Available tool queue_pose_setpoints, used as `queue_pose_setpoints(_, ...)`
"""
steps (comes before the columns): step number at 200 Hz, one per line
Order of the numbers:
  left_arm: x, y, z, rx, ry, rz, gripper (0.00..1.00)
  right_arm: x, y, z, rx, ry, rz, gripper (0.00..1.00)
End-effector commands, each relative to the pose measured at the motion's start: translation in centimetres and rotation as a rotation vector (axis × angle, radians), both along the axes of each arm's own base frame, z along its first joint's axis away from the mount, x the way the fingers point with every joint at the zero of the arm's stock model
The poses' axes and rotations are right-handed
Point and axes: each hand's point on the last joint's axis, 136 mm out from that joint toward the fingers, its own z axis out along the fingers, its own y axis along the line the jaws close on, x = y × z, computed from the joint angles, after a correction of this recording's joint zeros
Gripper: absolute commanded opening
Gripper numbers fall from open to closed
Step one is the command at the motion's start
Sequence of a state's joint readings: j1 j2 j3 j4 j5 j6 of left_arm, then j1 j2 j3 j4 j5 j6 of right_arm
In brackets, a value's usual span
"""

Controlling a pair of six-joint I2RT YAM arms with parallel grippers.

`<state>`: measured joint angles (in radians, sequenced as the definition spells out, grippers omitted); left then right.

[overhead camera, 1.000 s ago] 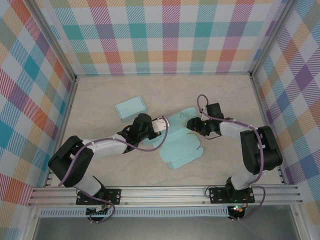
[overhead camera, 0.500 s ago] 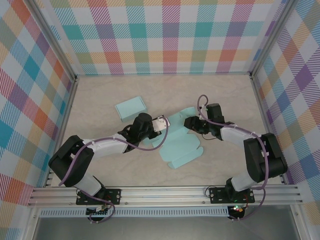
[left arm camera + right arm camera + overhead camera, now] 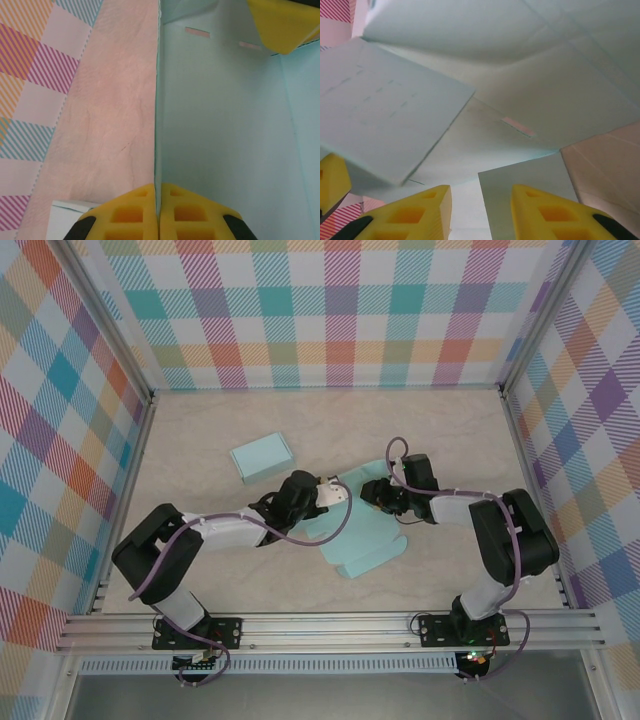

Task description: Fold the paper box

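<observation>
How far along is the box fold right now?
Early. Done: the left gripper is shut on an edge of the paper box. In hand: the right gripper, open, sits among loose flaps at the far end. Left: in the top view most of the box lies flat, and the slots are empty.

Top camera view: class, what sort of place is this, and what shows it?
Probably a robot test cell: a left arm and a right arm bolted to a metal rail, checked walls fencing the table, and a partly folded paper box between them.
</observation>
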<state>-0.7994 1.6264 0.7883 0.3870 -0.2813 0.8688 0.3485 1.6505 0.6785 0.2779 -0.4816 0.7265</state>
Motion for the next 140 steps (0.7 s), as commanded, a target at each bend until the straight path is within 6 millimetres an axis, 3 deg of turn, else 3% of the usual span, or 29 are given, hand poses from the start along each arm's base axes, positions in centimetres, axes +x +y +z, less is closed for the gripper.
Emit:
queue_pose_setpoints(1,0.6,-0.7,2.0,0.030,-0.117,0.004,0.00,-0.4,0.5,0.9,0.041,-0.004,0.016,0.38)
queue_pose_setpoints(43,0.1,-0.9,3.1,0.124,-0.260,-0.016,0.00,-0.5,-2.2,3.5,0.010,-0.033,-0.026,0.42)
queue_pose_setpoints(82,-0.7,-1.0,2.4,0.219,-0.307,-0.050,0.00,0.2,-7.3,4.6,-0.043,-0.042,-0.149,0.43)
queue_pose_setpoints(105,-1.2,-1.5,1.9,0.268,-0.333,-0.079,0.00,1.2,-10.5,5.2,-0.033,-0.042,-0.234,0.43)
queue_pose_setpoints(140,-1.7,-2.2,1.4,0.327,-0.377,-0.109,0.00,4.1,-13.9,5.4,-0.102,-0.025,-0.299,0.42)
